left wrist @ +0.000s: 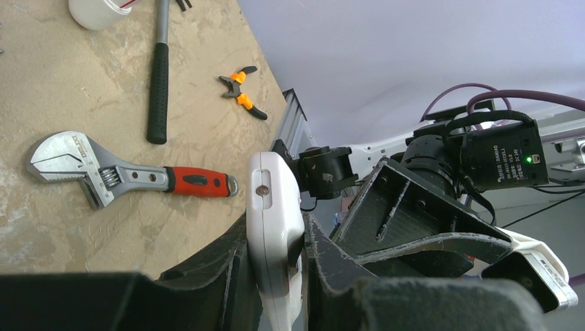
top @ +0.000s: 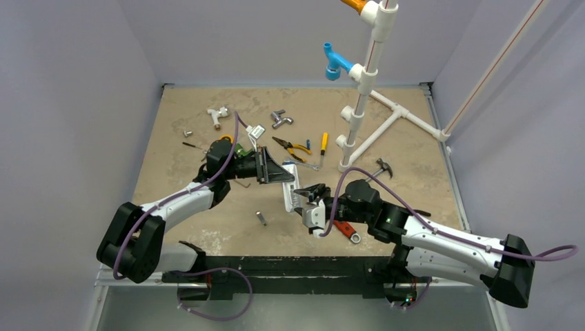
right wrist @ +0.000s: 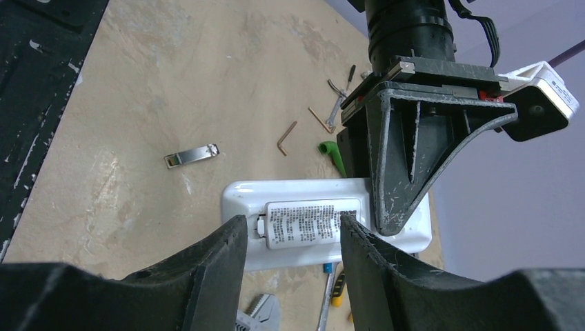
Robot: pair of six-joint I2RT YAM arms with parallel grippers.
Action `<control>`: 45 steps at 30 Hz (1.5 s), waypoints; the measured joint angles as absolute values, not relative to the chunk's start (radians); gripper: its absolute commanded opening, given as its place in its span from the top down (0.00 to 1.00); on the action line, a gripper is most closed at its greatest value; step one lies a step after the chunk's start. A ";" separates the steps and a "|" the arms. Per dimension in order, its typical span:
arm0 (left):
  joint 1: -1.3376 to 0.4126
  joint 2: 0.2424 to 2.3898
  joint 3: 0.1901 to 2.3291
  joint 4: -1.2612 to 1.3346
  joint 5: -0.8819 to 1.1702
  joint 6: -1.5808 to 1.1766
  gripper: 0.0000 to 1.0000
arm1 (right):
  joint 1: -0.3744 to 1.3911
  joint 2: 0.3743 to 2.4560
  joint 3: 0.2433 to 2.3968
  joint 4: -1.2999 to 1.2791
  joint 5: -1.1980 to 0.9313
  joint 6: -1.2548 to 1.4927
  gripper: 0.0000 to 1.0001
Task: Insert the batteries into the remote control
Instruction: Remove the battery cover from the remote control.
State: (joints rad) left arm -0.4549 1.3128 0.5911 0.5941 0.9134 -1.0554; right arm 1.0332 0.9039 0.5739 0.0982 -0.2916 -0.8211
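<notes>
The white remote control (top: 290,189) is held off the table, near the middle. My left gripper (top: 285,176) is shut on one end of it; in the left wrist view the remote (left wrist: 274,207) stands edge-on between the fingers of the left gripper (left wrist: 276,258). In the right wrist view the remote's back (right wrist: 290,192) faces the camera with its labelled battery cover (right wrist: 307,223) in place. My right gripper (right wrist: 291,224) is open, its fingertips level with the two ends of that cover; it also shows in the top view (top: 308,203). What look like blue batteries are in view.
A red-handled wrench (top: 345,231) (left wrist: 124,178) lies just under the right gripper. A hammer (top: 381,165) (left wrist: 159,76), pliers (top: 293,147), a yellow screwdriver (top: 323,143) and a white pipe frame (top: 362,103) are farther back. A silvery metal piece (top: 261,218) (right wrist: 191,156) lies front-centre.
</notes>
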 measured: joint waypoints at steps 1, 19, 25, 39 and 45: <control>-0.455 1.313 0.591 0.594 0.913 -1.055 1.00 | 1.033 0.904 0.574 0.099 -0.292 -0.822 0.51; -0.455 1.313 0.591 0.594 0.913 -1.055 1.00 | 1.033 0.917 0.580 0.107 -0.278 -0.837 0.52; -0.455 1.313 0.591 0.596 0.913 -1.056 1.00 | 1.033 0.915 0.580 0.107 -0.272 -0.842 0.52; -0.455 1.313 0.591 0.619 0.912 -1.056 1.00 | 1.034 0.882 0.580 0.084 -0.247 -0.841 0.52; -0.455 1.313 0.591 0.620 0.912 -1.056 1.00 | 1.034 0.881 0.580 0.080 -0.243 -0.841 0.52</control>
State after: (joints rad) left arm -0.4545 1.3128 0.5911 0.6205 0.9123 -1.0561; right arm 1.0340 0.8814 0.5797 0.0795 -0.2432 -0.8406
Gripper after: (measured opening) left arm 0.227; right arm 0.480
